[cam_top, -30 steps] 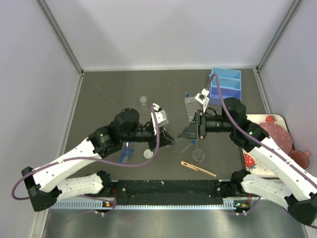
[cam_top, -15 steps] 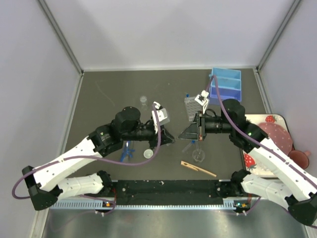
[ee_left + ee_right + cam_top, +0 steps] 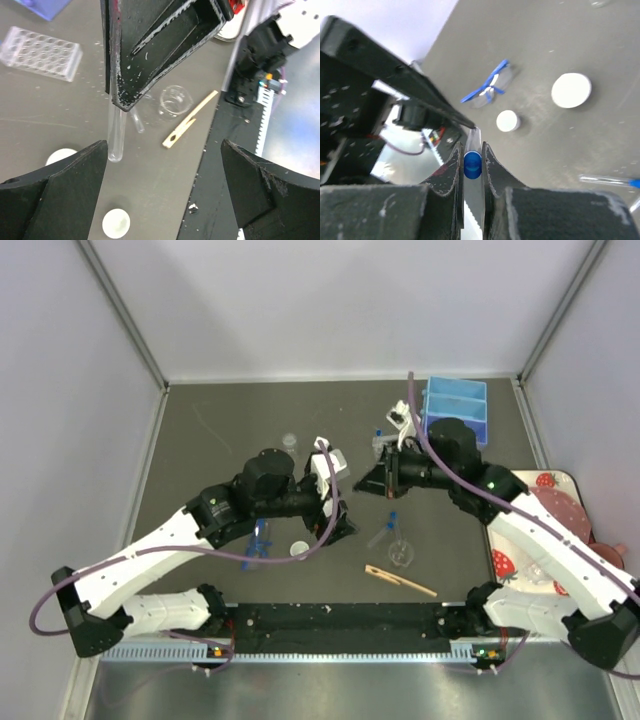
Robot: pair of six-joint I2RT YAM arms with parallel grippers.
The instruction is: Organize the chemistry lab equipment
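Two grippers checked. The right gripper (image 3: 471,146) pinches a small clear tube (image 3: 473,164) just at its blue cap and holds it off the surface. The left gripper (image 3: 160,192) is spread wide with nothing between its fingers, and I see it close beside the right one over mid-table.

Below them on the table (image 3: 220,440) lie two loose tubes (image 3: 385,530), a tiny beaker (image 3: 401,554) and the wooden clip (image 3: 400,580). Two white round dishes (image 3: 571,90) and the blue-framed safety glasses lie to the left. The tube rack (image 3: 40,52) stands farther back.

The surface is dark grey, matte and dust-specked. A blue bin (image 3: 455,410) sits at the rear right and a strawberry-print tray (image 3: 503,565) at the right edge. Pale walls (image 3: 330,300) on metal framing (image 3: 125,315) enclose the cell.
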